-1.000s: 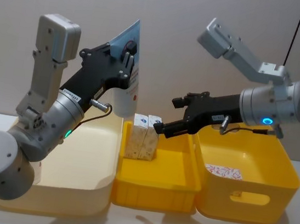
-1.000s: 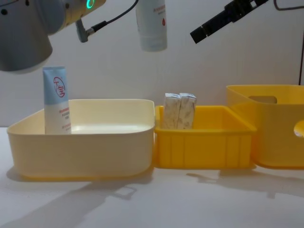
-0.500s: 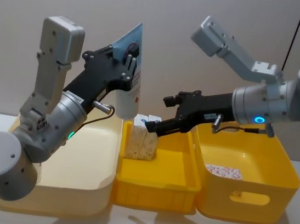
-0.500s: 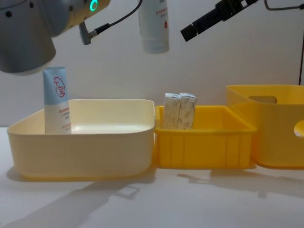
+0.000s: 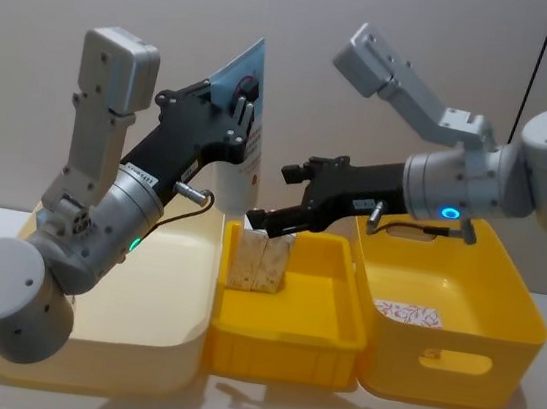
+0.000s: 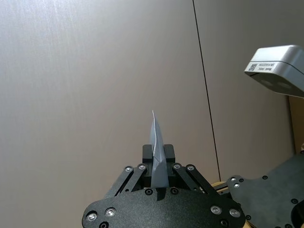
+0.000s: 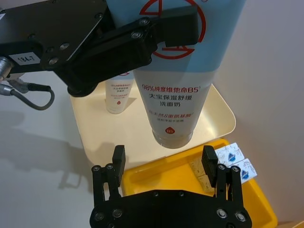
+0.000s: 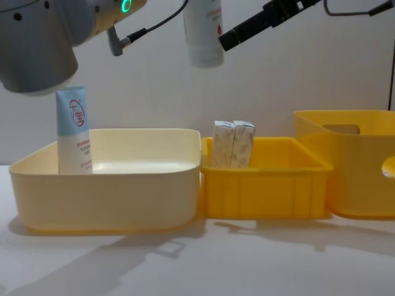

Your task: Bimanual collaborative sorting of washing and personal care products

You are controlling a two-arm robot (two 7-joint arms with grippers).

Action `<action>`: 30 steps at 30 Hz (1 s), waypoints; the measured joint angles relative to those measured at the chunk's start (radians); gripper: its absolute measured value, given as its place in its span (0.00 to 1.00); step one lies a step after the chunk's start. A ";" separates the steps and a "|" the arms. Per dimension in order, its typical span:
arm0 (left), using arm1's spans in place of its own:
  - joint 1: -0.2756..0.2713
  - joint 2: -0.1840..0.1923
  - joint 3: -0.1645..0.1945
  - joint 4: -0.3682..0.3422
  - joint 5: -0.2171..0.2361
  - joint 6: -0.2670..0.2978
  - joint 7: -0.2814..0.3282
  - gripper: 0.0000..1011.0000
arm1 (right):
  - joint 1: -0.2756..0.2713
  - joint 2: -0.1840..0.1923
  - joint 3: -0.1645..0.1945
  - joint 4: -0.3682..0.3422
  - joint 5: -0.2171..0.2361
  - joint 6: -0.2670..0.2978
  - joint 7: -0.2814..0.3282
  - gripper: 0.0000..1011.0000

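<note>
So left gripper (image 5: 244, 100) is clamped on the squeeze tube (image 5: 243, 175) up high, right gripper (image 5: 276, 197) spread open just beside it.

Plain grey wall (image 5: 307, 27) — white tabletop (image 8: 247, 259)

Smooth plastic tube (image 7: 173, 114), paper cartons (image 8: 233, 143), glossy cream bin (image 8: 105, 194)
</note>
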State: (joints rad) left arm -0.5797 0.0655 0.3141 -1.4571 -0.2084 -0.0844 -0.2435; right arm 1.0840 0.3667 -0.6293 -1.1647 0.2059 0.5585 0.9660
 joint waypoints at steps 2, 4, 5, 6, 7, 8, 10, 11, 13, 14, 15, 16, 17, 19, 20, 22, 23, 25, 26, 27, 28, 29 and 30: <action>0.000 0.000 0.000 0.000 0.000 0.000 0.000 0.14 | 0.002 -0.009 0.000 0.012 0.000 -0.013 -0.009 0.99; 0.001 0.000 0.000 -0.003 0.000 0.000 0.000 0.14 | 0.004 -0.015 -0.001 0.021 0.000 -0.023 -0.015 0.99; 0.001 0.000 -0.001 -0.004 0.000 0.000 0.000 0.14 | 0.006 -0.021 -0.001 0.029 0.000 -0.032 -0.021 0.99; 0.001 0.000 -0.001 -0.005 0.000 0.000 0.001 0.14 | 0.008 -0.026 -0.002 0.036 0.000 -0.040 -0.027 0.99; 0.001 0.001 -0.001 -0.005 0.000 0.000 0.001 0.14 | 0.008 -0.026 -0.002 0.036 0.000 -0.040 -0.027 0.99; 0.002 0.001 -0.001 -0.006 0.001 0.001 0.001 0.14 | 0.010 -0.033 -0.003 0.046 0.000 -0.050 -0.031 0.99; 0.003 0.002 -0.002 -0.008 0.001 0.002 0.001 0.14 | 0.014 -0.041 -0.005 0.059 0.000 -0.061 -0.037 0.99; 0.004 0.002 -0.002 -0.009 0.001 0.002 0.002 0.14 | 0.015 -0.044 -0.006 0.063 0.000 -0.065 -0.038 0.99; 0.005 0.003 -0.002 -0.011 0.001 0.003 0.002 0.14 | 0.018 -0.051 -0.008 0.072 0.001 -0.073 -0.041 0.99; 0.005 0.003 -0.002 -0.011 0.002 0.004 0.002 0.14 | 0.021 -0.057 -0.010 0.080 0.001 -0.081 -0.043 0.99; 0.006 0.003 -0.003 -0.013 0.002 0.004 0.003 0.14 | 0.024 -0.063 -0.012 0.089 0.002 -0.088 -0.045 0.99; 0.007 0.003 -0.003 -0.013 0.002 0.005 0.003 0.14 | 0.025 -0.067 -0.013 0.094 0.002 -0.093 -0.045 0.99; 0.007 0.004 -0.004 -0.015 0.002 0.005 0.004 0.14 | 0.027 -0.070 -0.014 0.099 0.003 -0.096 -0.046 0.99; 0.008 0.004 -0.004 -0.016 0.002 0.006 0.004 0.14 | 0.032 -0.081 -0.016 0.113 0.005 -0.106 -0.050 0.99; 0.008 0.005 -0.004 -0.016 0.002 0.006 0.004 0.14 | 0.033 -0.085 -0.016 0.117 0.006 -0.109 -0.051 0.99; 0.010 0.005 -0.005 -0.018 0.003 0.007 0.005 0.14 | 0.036 -0.093 -0.017 0.126 0.007 -0.115 -0.053 0.99; 0.010 0.005 -0.006 -0.019 0.003 0.007 0.006 0.14 | 0.039 -0.099 -0.017 0.135 0.009 -0.120 -0.058 0.99; 0.012 0.006 -0.007 -0.020 0.004 0.007 0.007 0.14 | 0.042 -0.106 -0.017 0.143 0.011 -0.126 -0.061 0.99; 0.012 0.006 -0.007 -0.021 0.005 0.007 0.007 0.14 | 0.044 -0.112 -0.017 0.149 0.013 -0.130 -0.065 0.99; 0.013 0.006 -0.008 -0.022 0.005 0.007 0.008 0.14 | 0.045 -0.114 -0.018 0.151 0.013 -0.132 -0.066 0.99; 0.013 0.007 -0.008 -0.023 0.006 0.007 0.008 0.14 | 0.046 -0.116 -0.018 0.154 0.014 -0.133 -0.068 0.99; 0.014 0.007 -0.009 -0.023 0.006 0.007 0.009 0.14 | 0.047 -0.119 -0.018 0.156 0.014 -0.135 -0.069 0.99; 0.014 0.007 -0.009 -0.024 0.007 0.007 0.009 0.14 | 0.048 -0.123 -0.018 0.161 0.015 -0.138 -0.071 0.99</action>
State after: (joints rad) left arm -0.5658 0.0725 0.3051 -1.4807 -0.2019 -0.0776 -0.2346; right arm 1.1323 0.2440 -0.6473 -1.0038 0.2209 0.4200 0.8948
